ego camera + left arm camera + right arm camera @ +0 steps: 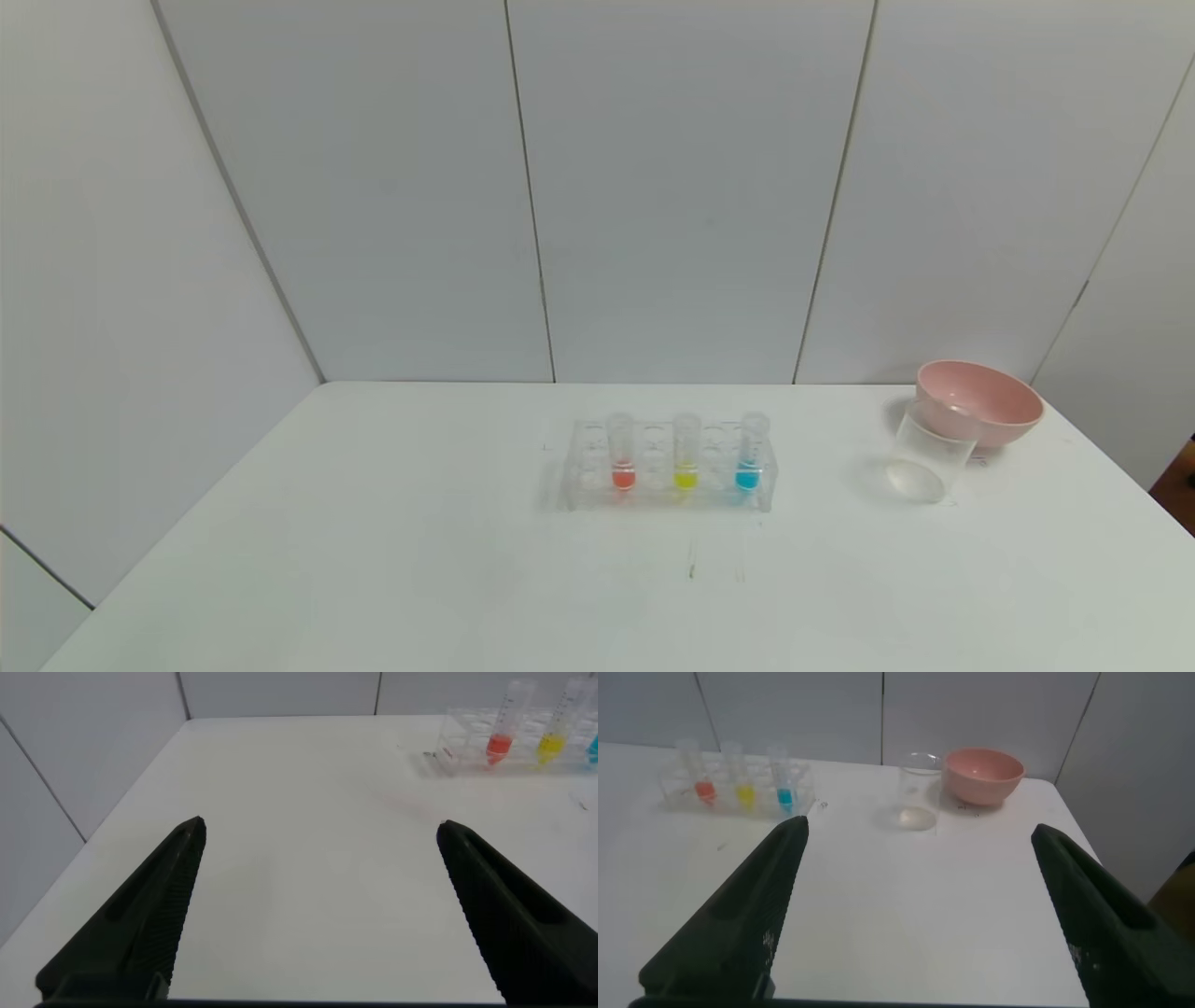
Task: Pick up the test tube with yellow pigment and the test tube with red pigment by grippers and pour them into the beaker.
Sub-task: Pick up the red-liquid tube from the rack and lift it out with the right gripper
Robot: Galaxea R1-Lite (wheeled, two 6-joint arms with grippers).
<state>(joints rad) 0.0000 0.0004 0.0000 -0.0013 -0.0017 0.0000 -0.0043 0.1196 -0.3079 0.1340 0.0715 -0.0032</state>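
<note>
Red tube (623, 457) and yellow tube (685, 455) stand upright in the rack (668, 467) mid-bench (373, 560); we see the beaker (929, 459) touching the bowl (980, 401). Both our claws, left (318, 905) and right (920, 905), hover spread wide, holding nothing.

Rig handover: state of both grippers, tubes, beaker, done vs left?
Left gripper: open, empty, above the white table, away from the rack.
Right gripper: open, empty, also above the table.
Red-pigment test tube and yellow-pigment test tube: upright in the clear plastic rack, beside a blue-liquid tube.
Clear plastic beaker: right of the rack, in front of the pink bowl; no colour in it.
Done: nothing.
Left: pick up both tubes, pour.
</note>
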